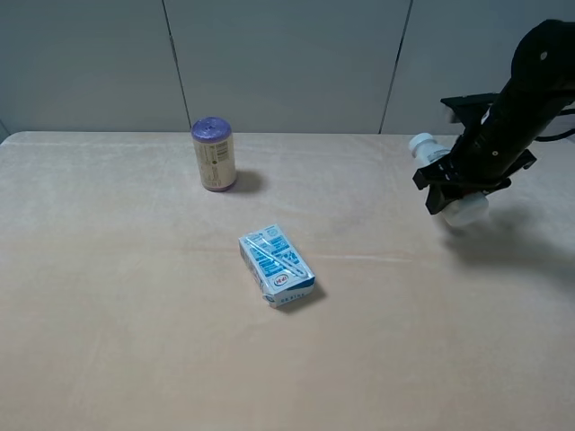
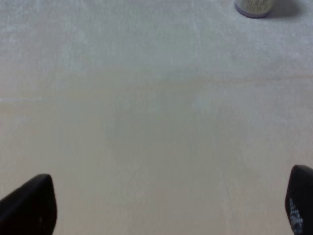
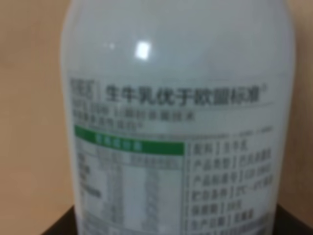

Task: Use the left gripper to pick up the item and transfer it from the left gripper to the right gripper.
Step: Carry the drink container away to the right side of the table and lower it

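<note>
White plastic fills the right wrist view: the item (image 3: 176, 122) sits right against that camera, its label a block of small print with a green band across it. From up high, the right gripper (image 1: 452, 182) is clamped across the bottle's middle, over on the right side and lifted off the surface (image 1: 135, 314), with a shadow beneath it. The bottle hangs slantwise in that grip, cap end poking out on one side and the rounded base out the other.

Over to the left gripper (image 2: 164, 205): its two black fingers (image 2: 29, 205) stand far apart with only bare surface between them, touching nothing. The purple-topped can (image 1: 214, 154) stands upright near the back, and the blue-and-white carton (image 1: 276, 266) lies flat around the middle, well clear of both.
</note>
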